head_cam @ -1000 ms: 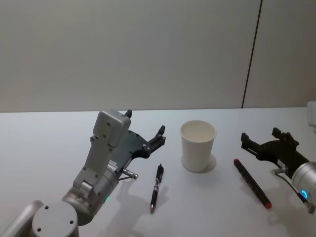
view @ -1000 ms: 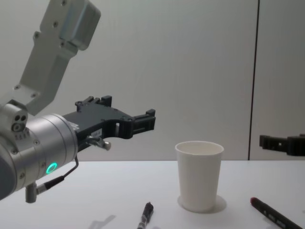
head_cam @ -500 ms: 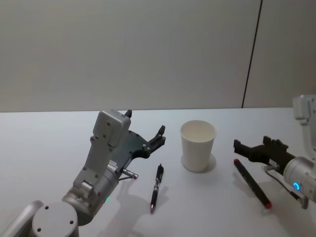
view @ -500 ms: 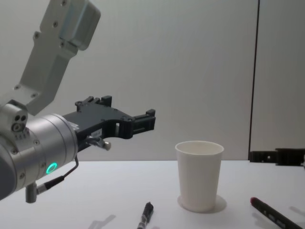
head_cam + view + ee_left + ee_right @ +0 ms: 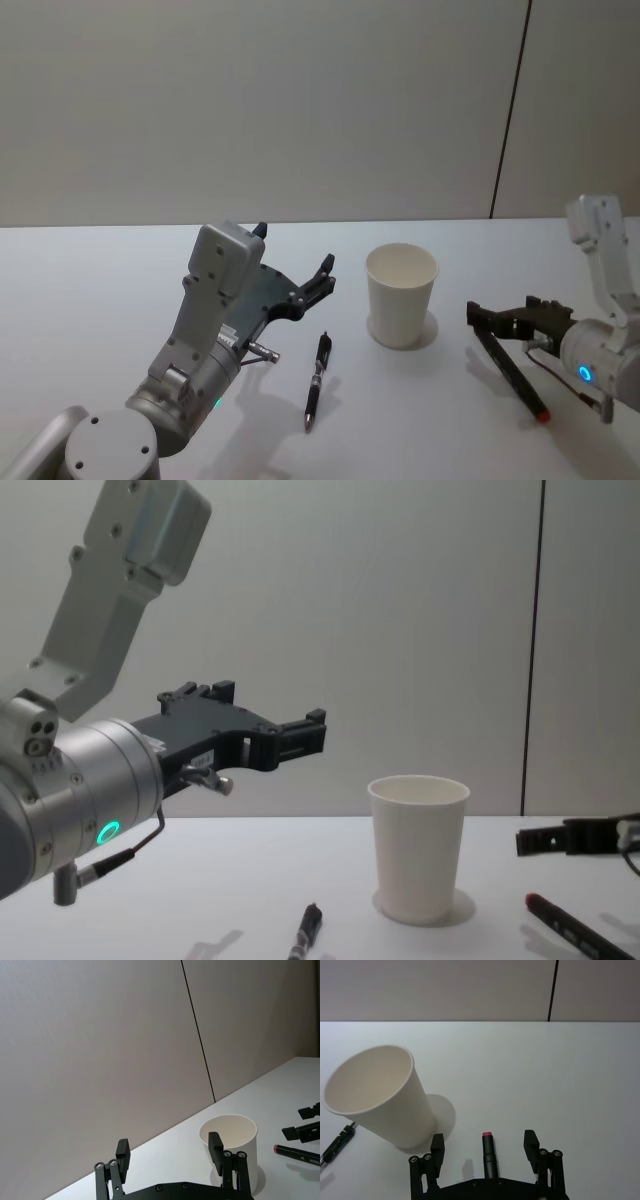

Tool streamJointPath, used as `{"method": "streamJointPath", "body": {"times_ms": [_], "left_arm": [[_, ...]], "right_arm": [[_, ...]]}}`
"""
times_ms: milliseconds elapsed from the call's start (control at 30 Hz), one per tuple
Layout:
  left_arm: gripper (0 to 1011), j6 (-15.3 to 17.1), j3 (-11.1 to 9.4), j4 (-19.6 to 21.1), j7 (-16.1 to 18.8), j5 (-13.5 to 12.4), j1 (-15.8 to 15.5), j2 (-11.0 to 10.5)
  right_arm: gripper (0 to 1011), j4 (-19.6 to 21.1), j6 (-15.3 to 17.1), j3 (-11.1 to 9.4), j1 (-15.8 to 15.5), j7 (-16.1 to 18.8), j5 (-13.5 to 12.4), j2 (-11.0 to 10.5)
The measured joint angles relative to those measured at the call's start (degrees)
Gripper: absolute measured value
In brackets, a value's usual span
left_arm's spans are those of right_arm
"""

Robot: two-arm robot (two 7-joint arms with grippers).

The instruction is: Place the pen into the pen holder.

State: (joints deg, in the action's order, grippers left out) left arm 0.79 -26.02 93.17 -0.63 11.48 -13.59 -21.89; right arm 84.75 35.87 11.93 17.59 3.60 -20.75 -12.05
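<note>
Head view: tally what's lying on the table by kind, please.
Pens: 2, a black pen and a red-tipped pen below the open right pincer
Pen holder: 1
Total: 3

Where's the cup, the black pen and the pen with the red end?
cup (image 5: 401, 305), head view, on its side wall.
black pen (image 5: 316, 383), head view, middle of its barrel.
red-ended pen (image 5: 518, 380), head view, middle of its barrel.
</note>
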Motion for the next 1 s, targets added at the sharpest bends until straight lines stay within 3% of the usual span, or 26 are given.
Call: {"method": "streamJointPath", "body": {"times_ms": [433,1000], "left_arm": [[1000,0.0,0.0,0.0,0.0,0.0,0.0,0.0],[1000,0.0,0.0,0.0,0.0,0.0,0.0,0.0]], "right_arm": [[1001,-3.6,3.8,0.4,2.2,-0.7,1.4,1.0],[1002,-8.0,5.1,1.0,4.5,1.0,3.8,1.9]]}}
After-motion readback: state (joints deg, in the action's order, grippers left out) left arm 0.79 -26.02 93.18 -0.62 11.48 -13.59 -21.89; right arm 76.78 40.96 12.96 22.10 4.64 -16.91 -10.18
